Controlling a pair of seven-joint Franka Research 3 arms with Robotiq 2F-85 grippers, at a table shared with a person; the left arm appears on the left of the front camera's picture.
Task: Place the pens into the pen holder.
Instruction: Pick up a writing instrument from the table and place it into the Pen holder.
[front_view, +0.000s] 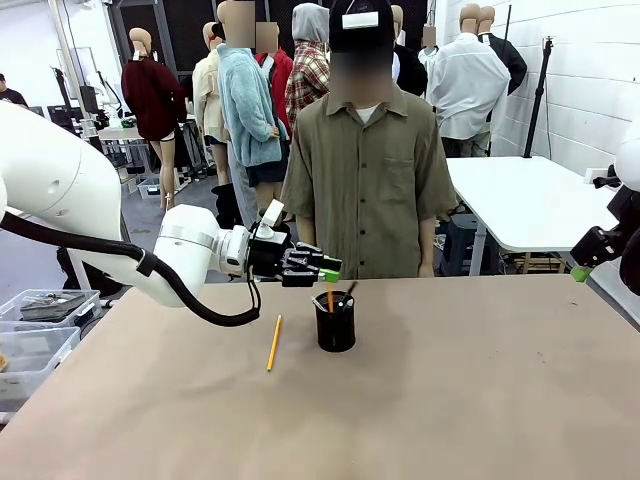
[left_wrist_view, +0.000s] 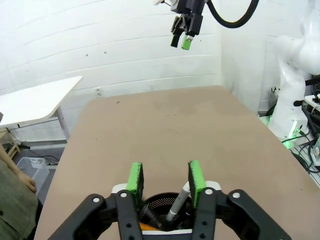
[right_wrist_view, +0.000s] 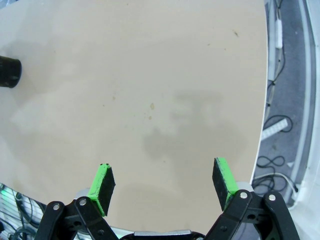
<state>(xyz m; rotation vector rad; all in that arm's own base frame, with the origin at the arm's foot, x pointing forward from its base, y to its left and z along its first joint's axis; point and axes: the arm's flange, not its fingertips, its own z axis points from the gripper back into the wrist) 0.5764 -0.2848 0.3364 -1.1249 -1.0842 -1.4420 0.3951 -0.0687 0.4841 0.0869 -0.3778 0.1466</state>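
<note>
Currently find left gripper (front_view: 330, 270) poised directly over the pen holder (front_view: 335, 322), jaws partway apart, clamping nothing. Count several pens standing in the cup, among them orange-red pen (front_view: 330, 297) and grey pen (left_wrist_view: 179, 202), leaning toward the 1 o'clock pad in the left wrist view; cannot tell whether touching. Spot yellow pen (front_view: 274, 342) lying flat on the table (front_view: 450, 400) at 9 o'clock of the holder, near it but apart. Note right gripper (right_wrist_view: 165, 182) spread wide and empty, hanging well off at the 3 o'clock side of the front view. Judge the risks from here:
- snagging the leaning grey pen on withdrawal and tipping the light cup
- clipping the rim while swinging toward 9 o'clock
- rolling the thin yellow pen away with an off-centre pinch
- jamming it against the upright pens on entry
</note>
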